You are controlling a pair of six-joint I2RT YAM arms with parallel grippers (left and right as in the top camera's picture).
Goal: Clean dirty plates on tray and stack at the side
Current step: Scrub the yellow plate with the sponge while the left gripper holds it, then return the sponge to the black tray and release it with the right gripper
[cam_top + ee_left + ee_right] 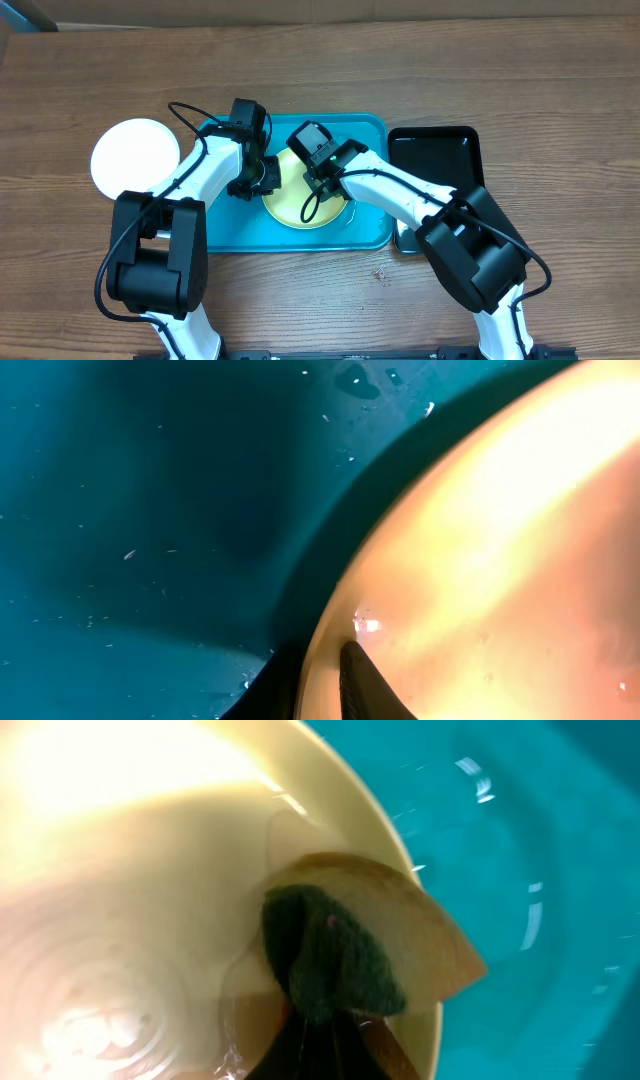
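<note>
A pale yellow-green plate (288, 207) lies in the turquoise tray (230, 235). My left gripper (262, 177) is slightly open at the plate's left rim, one finger on each side of the rim (320, 680). My right gripper (322, 182) is shut on a sponge (330, 955) with a dark green pad and a tan body. It presses the sponge onto the wet plate (150, 870) near its edge. A white plate (133, 155) sits on the table left of the tray. The plate (500, 560) and the tray floor (120, 510) fill the left wrist view.
A smaller black tray (435, 155) stands right of the turquoise tray. Water drops and specks lie on the tray floor (540, 840). Both arms reach over the middle of the tray. Bare wooden table surrounds the trays.
</note>
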